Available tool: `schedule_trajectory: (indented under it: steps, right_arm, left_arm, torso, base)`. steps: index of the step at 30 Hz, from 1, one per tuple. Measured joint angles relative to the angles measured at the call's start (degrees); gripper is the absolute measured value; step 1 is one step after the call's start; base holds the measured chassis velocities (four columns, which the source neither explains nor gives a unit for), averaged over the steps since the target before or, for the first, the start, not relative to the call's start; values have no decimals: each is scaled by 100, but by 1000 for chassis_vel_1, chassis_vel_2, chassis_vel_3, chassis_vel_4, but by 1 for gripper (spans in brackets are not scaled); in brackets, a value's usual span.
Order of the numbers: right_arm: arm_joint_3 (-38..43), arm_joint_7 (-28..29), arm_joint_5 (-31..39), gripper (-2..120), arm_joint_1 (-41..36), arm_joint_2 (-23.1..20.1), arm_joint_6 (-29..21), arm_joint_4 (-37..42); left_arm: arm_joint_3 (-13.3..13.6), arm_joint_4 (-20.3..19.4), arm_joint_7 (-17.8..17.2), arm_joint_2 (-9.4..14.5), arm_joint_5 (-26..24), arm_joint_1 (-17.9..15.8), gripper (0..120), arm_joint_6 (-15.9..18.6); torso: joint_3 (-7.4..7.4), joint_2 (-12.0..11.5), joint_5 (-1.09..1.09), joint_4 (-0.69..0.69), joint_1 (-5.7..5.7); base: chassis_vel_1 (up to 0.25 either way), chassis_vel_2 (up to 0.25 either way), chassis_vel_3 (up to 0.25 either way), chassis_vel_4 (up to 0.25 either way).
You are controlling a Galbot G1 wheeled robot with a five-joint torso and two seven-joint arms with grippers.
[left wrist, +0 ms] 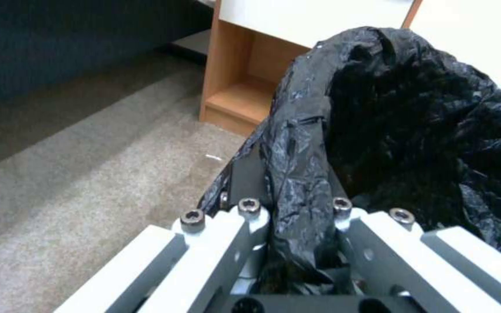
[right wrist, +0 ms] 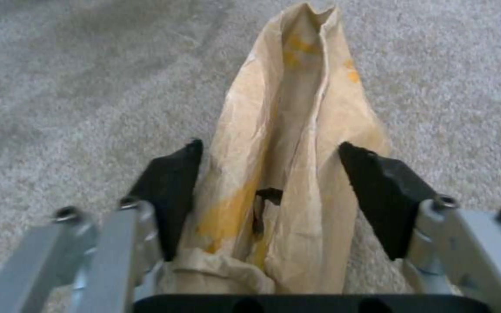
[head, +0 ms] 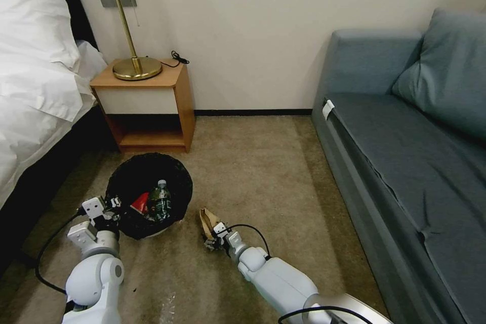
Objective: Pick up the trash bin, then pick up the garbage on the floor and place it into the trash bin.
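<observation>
Tan paper bag (right wrist: 285,174) between right gripper's (right wrist: 268,195) spread fingers (right wrist: 378,187).

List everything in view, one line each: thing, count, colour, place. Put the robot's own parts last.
trash bin: one, white with black bag lining, on the carpet before the nightstand
plastic bottle: one, clear with white cap, inside the bin
red packet: one, red, inside the bin beside the bottle
paper bag: one, tan with yellow stains, on the carpet right of the bin
nightstand: one, wood and white, against the wall
lamp: one, brass with pale shade, on the nightstand
bed: one, white linen, far left
sofa: one, grey-blue, right
left pincer: one, shut on the bin's lined rim
right pincer: one, open, fingers either side of the paper bag
</observation>
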Motion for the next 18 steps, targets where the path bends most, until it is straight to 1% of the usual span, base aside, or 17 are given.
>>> schedule_trajectory:
  steps: [1, 2, 4, 5, 6, 7, 8, 10, 11, 13, 14, 16, 18]
  right_arm:
    - [2, 3, 0, 54, -6, -10, 1, 12]
    - [2, 3, 0, 54, -6, -10, 1, 12]
    - [9, 15, -1, 44, -9, -21, 4, 23]
    - [9, 15, -1, 44, -9, -21, 4, 23]
    - [9, 20, -3, 38, -10, -23, 7, 23]
    - [9, 23, -5, 34, -10, -23, 11, 23]
    - [9, 23, -5, 34, -10, -23, 11, 23]
    - [10, 31, -10, 23, -9, -18, 19, 21]
    - [10, 31, -10, 23, -9, -18, 19, 21]
    - [12, 36, -25, 12, -9, -8, 26, 22]
    - [12, 36, -25, 12, -9, -8, 26, 22]
    - [32, 41, -46, 0, -7, -7, 33, 27]
    - [41, 44, -58, 0, -7, -9, 37, 30]
  left_arm:
    - [6, 6, -2, 0, 0, -14, 4, 0]
    - [6, 6, -2, 0, 0, -14, 4, 0]
    - [6, 14, -8, 3, 2, -29, 4, 3]
    - [6, 14, -8, 3, 2, -29, 4, 3]
    - [2, 19, -9, 6, 2, -30, 4, 5]
    - [-1, 23, -9, 8, 0, -30, 4, 6]
    - [-1, 23, -9, 8, 0, -30, 4, 6]
    - [-13, 33, -9, 11, -3, -21, 4, 6]
    - [-13, 33, -9, 11, -3, -21, 4, 6]
    - [-15, 37, -10, 11, -5, -20, 4, 7]
    - [-15, 37, -10, 11, -5, -20, 4, 7]
    - [-9, 48, -11, 11, -5, -37, 4, 8]
    - [-5, 54, -13, 11, -5, -48, 4, 11]
  torso:
    - [0, 0, 0, 0, 0]
    - [0, 0, 0, 0, 0]
    - [0, 0, 0, 0, 0]
    - [0, 0, 0, 0, 0]
    - [0, 0, 0, 0, 0]
    - [0, 0, 0, 0, 0]
    - [0, 0, 0, 0, 0]
    - [0, 0, 0, 0, 0]
    - [0, 0, 0, 0, 0]
    - [0, 0, 0, 0, 0]
    - [0, 0, 0, 0, 0]
    - [0, 0, 0, 0, 0]
    - [0, 0, 0, 0, 0]
  base:
    - [0, 0, 0, 0]
    - [0, 0, 0, 0]
    - [0, 0, 0, 0]
    - [0, 0, 0, 0]
    - [0, 0, 0, 0]
    - [0, 0, 0, 0]
    - [0, 0, 0, 0]
    - [0, 0, 0, 0]
    - [0, 0, 0, 0]
    - [0, 0, 0, 0]
    - [0, 0, 0, 0]
    - [0, 0, 0, 0]
    - [0, 0, 0, 0]
